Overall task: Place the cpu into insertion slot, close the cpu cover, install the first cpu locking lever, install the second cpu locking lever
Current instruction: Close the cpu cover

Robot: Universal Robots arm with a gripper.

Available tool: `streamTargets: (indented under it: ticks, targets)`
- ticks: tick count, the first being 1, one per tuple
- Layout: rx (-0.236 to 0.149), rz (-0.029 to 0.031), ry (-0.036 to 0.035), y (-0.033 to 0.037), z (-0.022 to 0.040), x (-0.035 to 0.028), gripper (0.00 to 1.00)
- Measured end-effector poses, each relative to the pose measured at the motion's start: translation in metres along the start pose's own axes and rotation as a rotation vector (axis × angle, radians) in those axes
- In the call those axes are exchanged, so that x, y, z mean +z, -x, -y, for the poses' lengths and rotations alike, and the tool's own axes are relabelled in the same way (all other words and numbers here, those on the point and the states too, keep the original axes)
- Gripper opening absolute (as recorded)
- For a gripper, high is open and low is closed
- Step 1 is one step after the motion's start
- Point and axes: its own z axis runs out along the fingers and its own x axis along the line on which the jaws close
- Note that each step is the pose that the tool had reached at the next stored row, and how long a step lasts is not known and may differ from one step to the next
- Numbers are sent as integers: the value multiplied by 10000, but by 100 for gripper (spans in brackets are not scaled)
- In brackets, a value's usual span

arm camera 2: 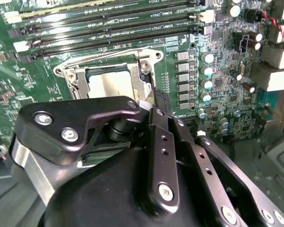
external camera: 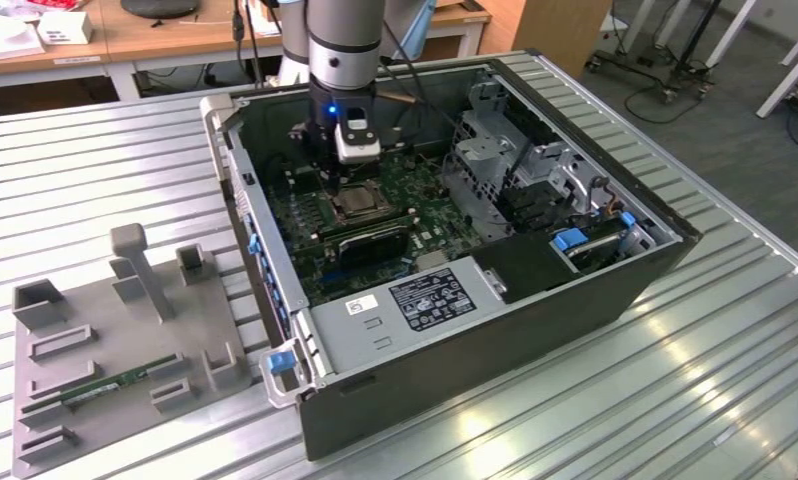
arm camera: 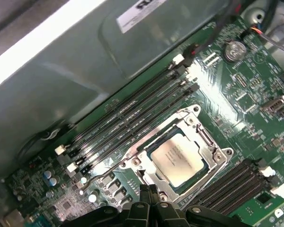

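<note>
You have the gripper (arm camera: 149,193) with jaws pressed together on nothing, the cpu (arm camera: 177,160) seated in the insertion slot (arm camera: 146,174) just beyond their tips under the lowered cpu cover (arm camera: 204,142), so a slip off the thin locking lever (arm camera: 114,168) beside them could gouge the motherboard (arm camera: 246,99).

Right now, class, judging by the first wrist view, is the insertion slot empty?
No, the cpu lies flat inside the insertion slot, its silvery face showing within the metal rim.
</note>
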Motion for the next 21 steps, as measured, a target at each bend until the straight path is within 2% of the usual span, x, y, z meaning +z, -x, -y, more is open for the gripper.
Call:
streamTargets:
  ticks: [7,21]
  targets:
    - [-1069,-9,-45,0,0,1,11]
    - [-1111,-9,-47,0,0,1,11]
